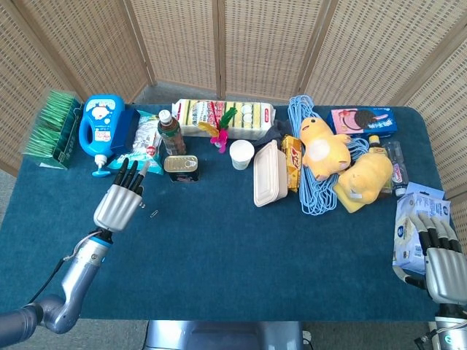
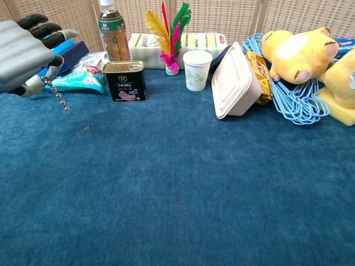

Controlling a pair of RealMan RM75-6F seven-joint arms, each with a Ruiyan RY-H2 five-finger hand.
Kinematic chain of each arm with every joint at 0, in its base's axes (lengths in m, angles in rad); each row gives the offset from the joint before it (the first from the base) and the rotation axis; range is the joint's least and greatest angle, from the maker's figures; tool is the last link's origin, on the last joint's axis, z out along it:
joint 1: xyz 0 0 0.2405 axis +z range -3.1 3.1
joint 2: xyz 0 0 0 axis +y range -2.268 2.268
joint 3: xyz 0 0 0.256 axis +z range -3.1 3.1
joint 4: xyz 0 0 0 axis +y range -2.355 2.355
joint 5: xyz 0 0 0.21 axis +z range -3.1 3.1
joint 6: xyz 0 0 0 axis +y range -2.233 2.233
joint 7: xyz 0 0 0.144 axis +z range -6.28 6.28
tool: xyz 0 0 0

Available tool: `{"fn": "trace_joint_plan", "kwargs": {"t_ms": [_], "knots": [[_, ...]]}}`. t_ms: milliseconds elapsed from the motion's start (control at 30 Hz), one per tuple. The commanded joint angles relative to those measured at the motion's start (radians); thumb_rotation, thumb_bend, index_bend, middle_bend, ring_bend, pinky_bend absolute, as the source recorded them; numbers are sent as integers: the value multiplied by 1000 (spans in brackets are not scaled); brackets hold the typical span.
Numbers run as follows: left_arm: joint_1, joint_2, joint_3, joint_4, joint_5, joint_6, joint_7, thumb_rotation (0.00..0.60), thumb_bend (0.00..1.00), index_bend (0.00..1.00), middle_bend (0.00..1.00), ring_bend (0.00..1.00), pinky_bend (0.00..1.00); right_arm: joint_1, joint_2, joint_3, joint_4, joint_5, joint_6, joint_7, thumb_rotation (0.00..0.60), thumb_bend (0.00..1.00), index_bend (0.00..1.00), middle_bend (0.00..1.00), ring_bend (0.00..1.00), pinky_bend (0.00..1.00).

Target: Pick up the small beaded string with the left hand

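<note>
A small string of silver-grey beads (image 2: 57,95) dangles from my left hand (image 2: 25,50), pinched between thumb and a finger, its lower end hanging just above the blue cloth. In the head view that left hand (image 1: 120,198) is over the table's left part, in front of the snack bag, and hides the string. My right hand (image 1: 441,262) rests at the front right corner with its fingers held in the air above a pale blue packet (image 1: 408,222); nothing shows in its grasp.
A paper clip (image 2: 83,131) lies on the cloth just right of the left hand. Behind stand a black tin (image 2: 125,81), a tea bottle (image 2: 111,30), a blue detergent jug (image 1: 101,124), a paper cup (image 2: 197,70) and a white lunch box (image 2: 236,81).
</note>
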Motion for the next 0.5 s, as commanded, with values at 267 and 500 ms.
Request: {"fn": "trace_joint_plan", "kwargs": {"t_ms": [267, 500], "knots": [[-2, -6, -1, -12, 12, 8, 31, 600, 708, 534, 0, 0, 0, -1, 3, 1, -2, -3, 4, 2, 600, 0, 0, 0, 0, 0], [-2, -12, -3, -19, 8, 4, 48, 600, 707, 534, 0, 0, 0, -3, 4, -1, -6, -6, 7, 3, 600, 0, 0, 0, 0, 0]]}}
